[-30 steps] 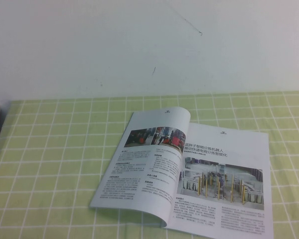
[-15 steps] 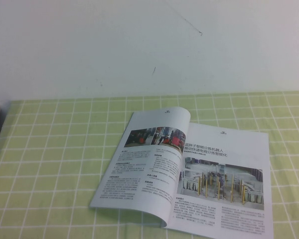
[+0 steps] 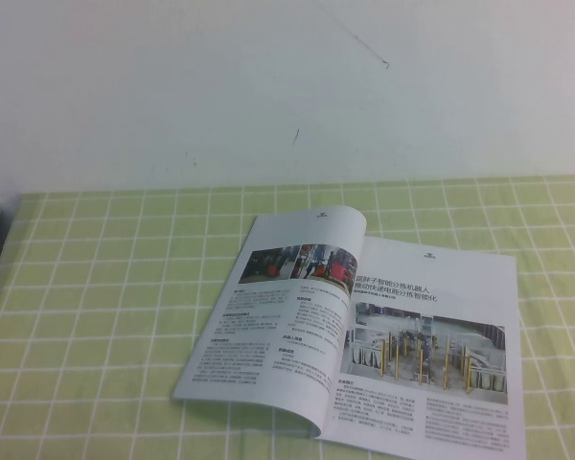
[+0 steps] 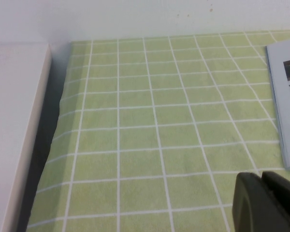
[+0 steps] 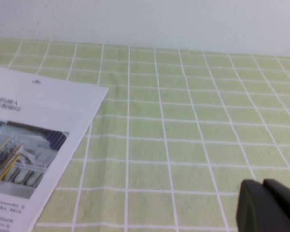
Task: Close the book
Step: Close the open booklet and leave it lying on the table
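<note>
Starting at the grippers: where are they? (Mei)

The left gripper (image 4: pixel 261 180) hovers low over the green checked cloth (image 3: pixel 96 307), off the outer edge of the book's left page and clear of it. Its fingers lie together on nothing. The right gripper (image 5: pixel 262 186) is the mirror case, over the cloth beyond the book's right page, fingers together and empty. Neither arm shows in the high view. (Jon)

And the book (image 3: pixel 364 335)? (Mei)

It lies open on the cloth. The right page is flat and the left page arches up beside the spine. (Jon)

So how would you close it well? (Mei)

I'd work from the left side, since that half already rises. Part the fingers, come in low at the outer edge of the left page, and catch the whole stack with the cover rather than one sheet. Then carry it in an arc over the spine and lay it down on the right page. The paper looks thin and may slide on the cloth, so the right gripper could pin the right page first. (Jon)

Any writing? (Mei)

There is a two-line Chinese headline at the top of the right page, and I can make out 智能分拣机器人 in it. The body columns and the small marks at the page tops are too fine to read. (Jon)
</note>
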`<action>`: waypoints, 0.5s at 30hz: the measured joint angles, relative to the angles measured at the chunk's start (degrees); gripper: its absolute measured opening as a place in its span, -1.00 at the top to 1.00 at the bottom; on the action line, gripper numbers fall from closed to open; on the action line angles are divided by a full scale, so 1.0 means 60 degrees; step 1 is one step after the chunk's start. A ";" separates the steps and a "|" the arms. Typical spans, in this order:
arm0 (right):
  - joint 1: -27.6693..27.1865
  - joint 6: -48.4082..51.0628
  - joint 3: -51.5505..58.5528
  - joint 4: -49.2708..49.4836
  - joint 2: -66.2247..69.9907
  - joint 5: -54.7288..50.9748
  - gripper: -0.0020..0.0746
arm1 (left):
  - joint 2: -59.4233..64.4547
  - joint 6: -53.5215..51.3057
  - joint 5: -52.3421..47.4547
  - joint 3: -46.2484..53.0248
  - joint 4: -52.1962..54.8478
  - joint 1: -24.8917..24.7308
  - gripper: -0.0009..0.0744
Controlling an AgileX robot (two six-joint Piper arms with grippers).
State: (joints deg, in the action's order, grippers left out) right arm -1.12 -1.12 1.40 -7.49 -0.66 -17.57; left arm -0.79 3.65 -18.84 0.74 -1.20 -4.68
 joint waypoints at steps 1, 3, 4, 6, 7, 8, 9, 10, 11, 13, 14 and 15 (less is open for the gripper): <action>0.0000 0.0007 0.0023 0.0000 0.0000 0.0198 0.95 | 0.0000 0.0000 0.0156 0.0014 0.0000 0.0000 0.99; 0.0000 0.0044 0.0042 0.0000 0.0000 0.0991 0.95 | 0.0000 0.0000 0.0706 0.0082 0.0000 0.0000 0.99; 0.0000 0.0045 0.0042 0.0000 0.0000 0.1434 0.95 | 0.0000 0.0000 0.1073 0.0082 0.0016 0.0000 0.99; 0.0000 0.0067 0.0042 -0.0019 0.0000 0.2683 0.95 | 0.0000 -0.0079 0.2026 0.0082 0.0016 0.0000 0.99; 0.0000 0.0085 0.0042 -0.0019 0.0000 0.3206 0.95 | 0.0000 -0.0234 0.2612 0.0082 0.0020 0.0000 0.99; 0.0000 0.0083 0.0042 -0.0038 0.0000 0.4003 0.95 | 0.0000 -0.0419 0.3081 0.0082 0.0069 0.0000 0.99; 0.0000 0.0083 0.0042 -0.0038 0.0000 0.4523 0.95 | 0.0000 -0.0608 0.3691 0.0082 0.0125 0.0000 0.99; 0.0000 0.0083 0.0042 -0.0038 0.0000 0.5147 0.95 | 0.0000 -0.0701 0.4292 0.0082 0.0199 0.0000 0.99; 0.0000 0.0083 0.0042 -0.0052 0.0000 0.5732 0.95 | 0.0000 -0.0743 0.4761 0.0082 0.0199 0.0000 0.99; 0.0000 0.0083 0.0042 -0.0088 0.0000 0.6680 0.95 | 0.0000 -0.0765 0.5880 0.0082 0.0199 0.0000 0.99; 0.0000 0.0083 0.0042 -0.0094 0.0000 0.7145 0.95 | 0.0000 -0.0789 0.6403 0.0082 0.0252 0.0000 0.99; 0.0000 0.0065 0.0042 -0.0110 0.0000 0.7507 0.95 | 0.0000 -0.0814 0.6896 0.0082 0.0253 0.0000 0.99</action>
State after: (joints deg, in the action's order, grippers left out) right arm -1.12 -0.72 1.65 -8.15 -0.66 27.47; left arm -0.79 -1.24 22.54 1.23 0.32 -4.68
